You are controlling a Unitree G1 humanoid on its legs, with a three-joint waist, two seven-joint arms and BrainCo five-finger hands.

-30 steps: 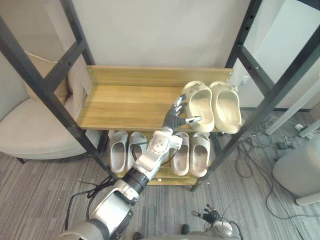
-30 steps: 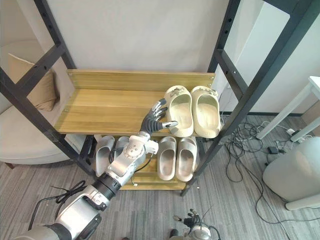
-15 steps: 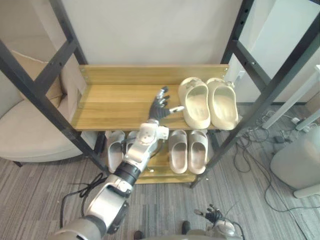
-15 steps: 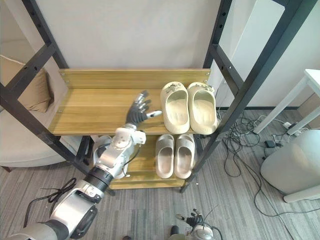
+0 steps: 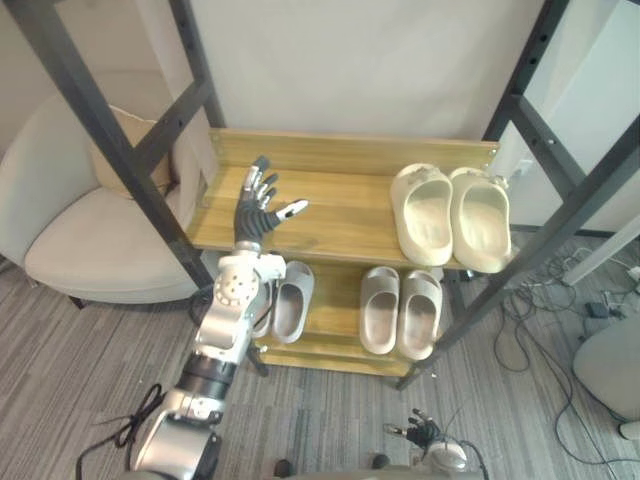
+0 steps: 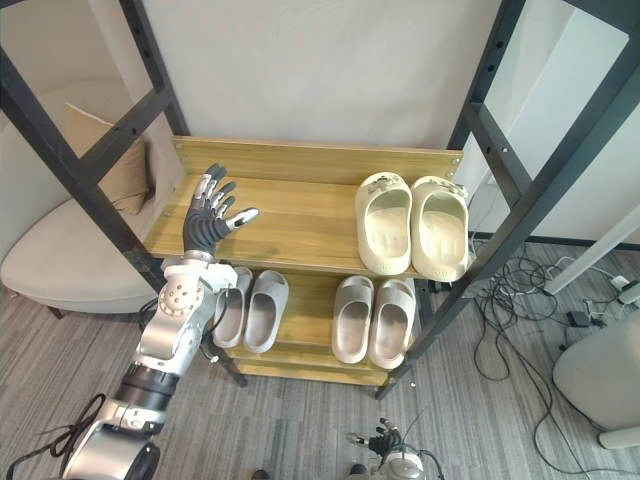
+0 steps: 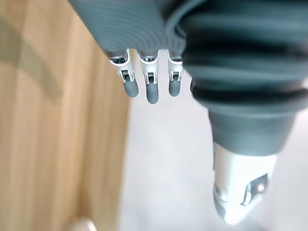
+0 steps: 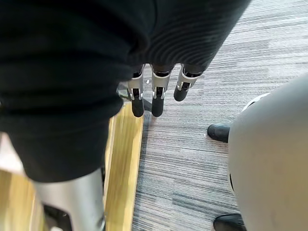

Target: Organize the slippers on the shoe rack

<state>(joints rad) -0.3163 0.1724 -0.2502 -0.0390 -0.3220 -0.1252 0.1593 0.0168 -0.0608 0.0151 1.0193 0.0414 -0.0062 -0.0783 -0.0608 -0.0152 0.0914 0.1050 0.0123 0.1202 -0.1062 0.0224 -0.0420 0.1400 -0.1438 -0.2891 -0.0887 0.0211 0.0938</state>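
1. Hovering above the nine o'clock end of the shoe rack's [image 5: 203,190] upper shelf [image 5: 340,205], the robot's left hand [image 5: 258,205] had its fingers spread and released, grasping nothing.
2. The right hand [image 5: 420,433] hung low at six o'clock, near the carpeted floor [image 5: 80,370], with its fingers relaxed and empty.
3. On the upper shelf, one pair of cream slippers [image 5: 428,215] lay side by side and touching at the three o'clock end, toes toward twelve o'clock. The wood from there across to nine o'clock was bare.
4. The lower shelf [image 5: 330,320] held two grey pairs. One grey pair [image 5: 381,310] sat at three o'clock, beneath the cream slippers. The other grey pair [image 6: 265,310] sat at nine o'clock, partly behind the left arm.
5. Judging by this layout, the tidying seemed finished or nearly so: every slipper in view sat on the rack, matched with its partner and neatly aligned.
6. What remained was probably only drawing the left hand away from the shelf.
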